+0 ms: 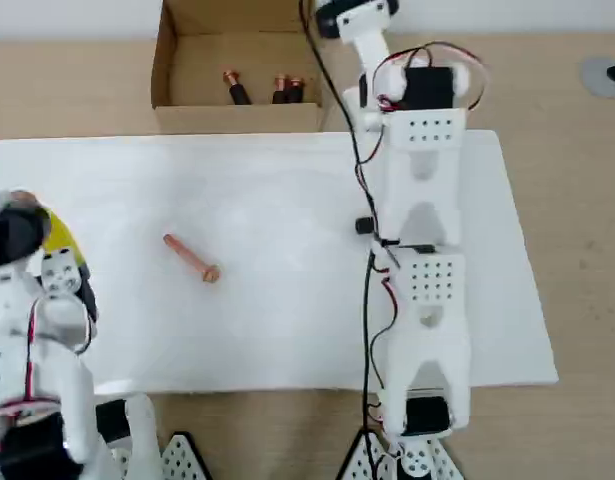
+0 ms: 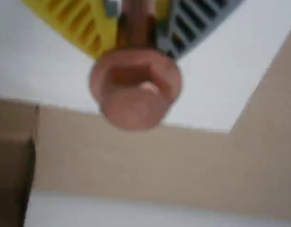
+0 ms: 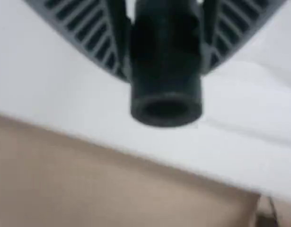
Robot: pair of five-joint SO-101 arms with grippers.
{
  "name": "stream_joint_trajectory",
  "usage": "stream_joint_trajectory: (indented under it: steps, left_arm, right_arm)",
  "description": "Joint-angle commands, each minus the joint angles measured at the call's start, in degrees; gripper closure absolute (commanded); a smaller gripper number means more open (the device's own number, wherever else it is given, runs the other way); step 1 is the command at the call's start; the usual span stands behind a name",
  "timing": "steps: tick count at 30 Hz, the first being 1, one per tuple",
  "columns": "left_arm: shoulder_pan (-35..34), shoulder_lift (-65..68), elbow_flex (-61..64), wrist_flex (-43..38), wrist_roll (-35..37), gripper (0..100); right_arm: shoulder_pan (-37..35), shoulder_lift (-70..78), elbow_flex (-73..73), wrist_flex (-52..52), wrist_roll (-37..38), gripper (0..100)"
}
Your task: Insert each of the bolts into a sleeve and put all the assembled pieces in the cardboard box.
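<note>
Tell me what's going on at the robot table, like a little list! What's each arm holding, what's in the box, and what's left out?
Left arm: jaws shut on a copper bolt, head facing the camera
Right arm: jaws shut on a black sleeve, open end showing
On the white mat: one loose bolt, apart from both arms
Far edge: cardboard box holding assembled pieces, three by the look of it
</note>
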Motion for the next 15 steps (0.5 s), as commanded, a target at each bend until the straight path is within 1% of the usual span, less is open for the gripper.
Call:
stream_joint_trajectory:
  steps: [1, 6, 10, 12, 15]
  left_arm:
    - [-0.7, -5.67, 2.99, -1.85, 3.78, 99]
    - [-0.62, -14.29, 8.18, -1.93, 10.9, 99]
    - [-0.53, -16.92, 9.32, -2.02, 12.84, 99]
    - [-0.53, -16.22, 9.41, -2.02, 12.84, 99]
    - [-0.53, -16.13, 9.32, -2.02, 12.84, 99]
  right_arm:
    - [-1.63, -13.05, -3.21, 0.88, -0.53, 98.8]
    - [-6.99, -21.67, -3.12, 0.97, -0.53, 98.8]
    - [-9.98, -25.8, -2.24, 1.05, -0.62, 98.9]
    - [-10.86, -29.05, 1.98, 1.05, -0.62, 98.9]
    - [-11.47, -37.76, 15.96, 1.14, -1.76, 98.9]
